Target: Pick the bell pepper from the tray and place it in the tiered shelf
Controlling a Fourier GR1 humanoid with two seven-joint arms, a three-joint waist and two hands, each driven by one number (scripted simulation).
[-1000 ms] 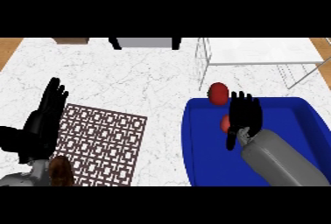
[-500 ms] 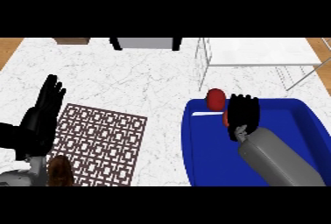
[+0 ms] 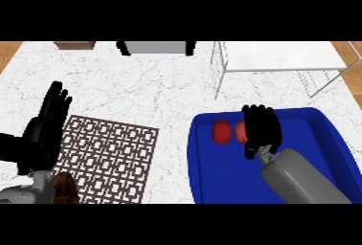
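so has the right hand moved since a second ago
Yes. The right hand has drawn back toward the view's lower edge, deeper over the blue tray and away from the wire shelf, now beside the red pepper.

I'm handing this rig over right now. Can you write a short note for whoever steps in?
Right hand: over the blue tray, fingers curled, beside the red bell pepper; no grasp.
Left hand: open, resting at the view's left by the patterned mat.
Bell pepper lies in the tray's far part. Tiered shelf stands beyond the tray.
Done: reach only. Left: grasp, lift, place in shelf.
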